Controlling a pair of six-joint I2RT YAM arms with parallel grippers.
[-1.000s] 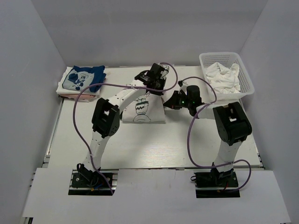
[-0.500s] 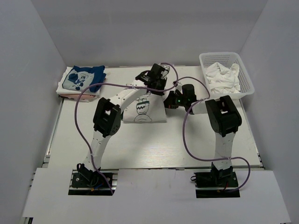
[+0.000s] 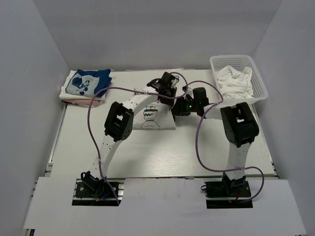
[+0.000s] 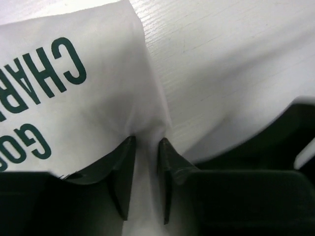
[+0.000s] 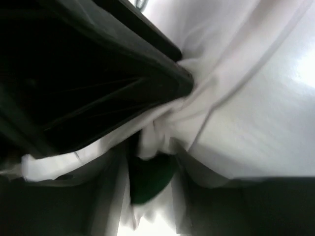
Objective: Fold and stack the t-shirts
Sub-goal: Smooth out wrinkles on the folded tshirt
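White shirt (image 3: 150,117) folded at centre of the surface (image 3: 147,152), its 2 o'clock corner between the slightly parted fingers of the left claw (image 4: 146,143). Right claw (image 3: 177,111) buried in cloth at 3 o'clock, grip impossible to judge. Could drag the fold open on lifting if fabric snags.

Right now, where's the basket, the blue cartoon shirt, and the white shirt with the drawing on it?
basket (image 3: 231,57): top view, on its far rim.
blue cartoon shirt (image 3: 88,82): top view, middle of its folded top face.
white shirt (image 3: 150,117): top view, on the printed drawing.
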